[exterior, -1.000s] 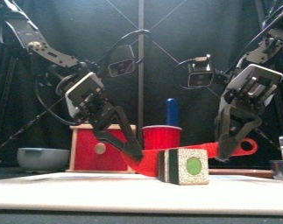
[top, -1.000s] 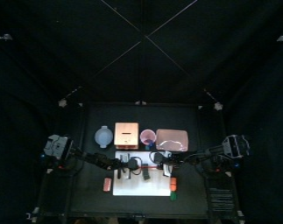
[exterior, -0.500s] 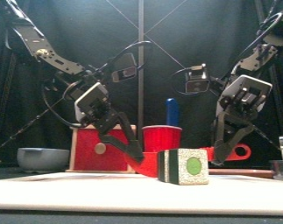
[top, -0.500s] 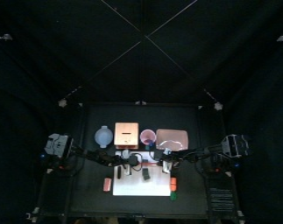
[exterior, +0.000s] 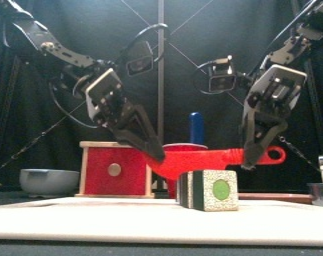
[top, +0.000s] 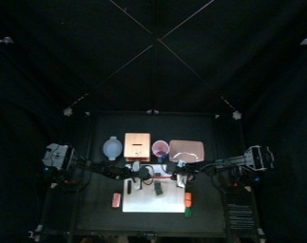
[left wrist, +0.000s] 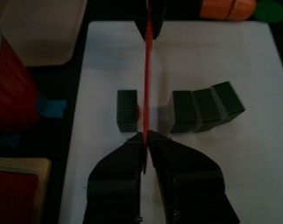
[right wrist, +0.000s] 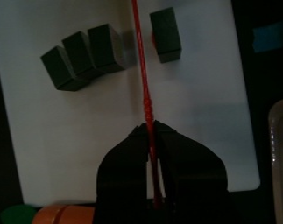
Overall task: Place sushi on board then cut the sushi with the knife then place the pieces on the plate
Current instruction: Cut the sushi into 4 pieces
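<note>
A red toy knife [exterior: 211, 155] hangs level above the sushi roll [exterior: 211, 190], held at both ends. My left gripper [exterior: 153, 152] is shut on one end and my right gripper [exterior: 252, 160] on the handle end. The dark green sushi stands on the white board [top: 153, 201]. In the left wrist view the knife [left wrist: 147, 79] runs over a gap between one block [left wrist: 128, 109] and three joined blocks [left wrist: 208, 105]. The right wrist view shows the same split: a single block [right wrist: 165, 33] and the rest [right wrist: 82, 54] on either side of the blade [right wrist: 141, 79].
Behind the board stand the blue-grey bowl [top: 111, 147], the wooden box [top: 137, 145] with its red drawer front [exterior: 113, 170], the red cup [top: 160, 147] holding a blue knife [exterior: 196, 125], and the pink tray [top: 186, 150]. Orange toy foods [top: 116, 199] lie at the board's edges.
Both grippers have risen and lifted the red knife, which was low and tilted behind the sushi and now hangs level above it.
</note>
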